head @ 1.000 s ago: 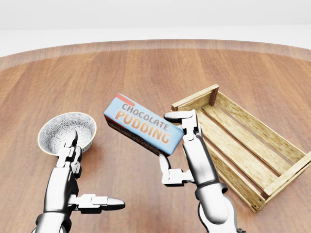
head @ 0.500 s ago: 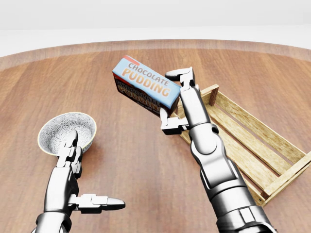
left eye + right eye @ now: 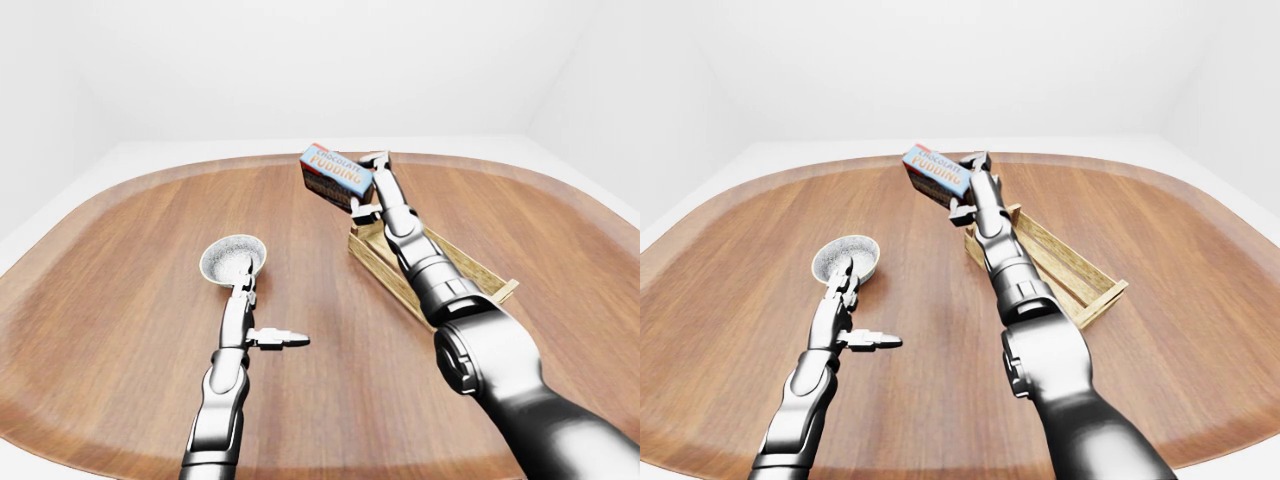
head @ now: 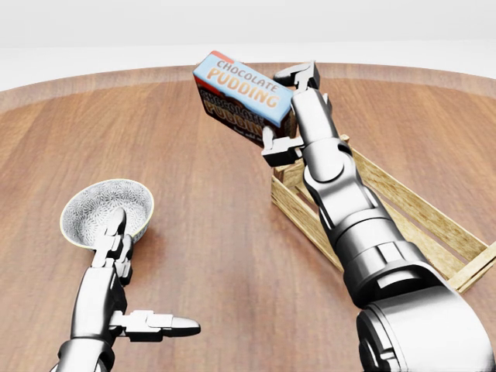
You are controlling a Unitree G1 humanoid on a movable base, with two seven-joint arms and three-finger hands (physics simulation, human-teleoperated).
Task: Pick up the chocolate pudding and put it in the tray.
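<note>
In the head view the chocolate pudding point(image 4: 242, 91), a blue box with orange lettering, is held tilted in the air. My right hand point(image 4: 288, 112) is shut on it, fingers over its right end and thumb under it. The box hangs above the table just up and left of the wooden tray's point(image 4: 298, 208) left corner. The slatted tray lies at the right, partly hidden behind my right forearm, with nothing showing inside it. At the lower left, my left hand point(image 4: 147, 275) is open and holds nothing, with its thumb pointing right.
A patterned white bowl point(image 4: 105, 208) stands on the wooden table point(image 4: 201, 232) at the left, just above my left hand's fingertips. The round table's edge point(image 3: 80, 210) curves along the top and sides, with white floor beyond.
My right hand has lifted the pudding box higher and farther away, from beside the tray's left end up over the tray's left corner. Left hand, bowl and tray have not moved.
</note>
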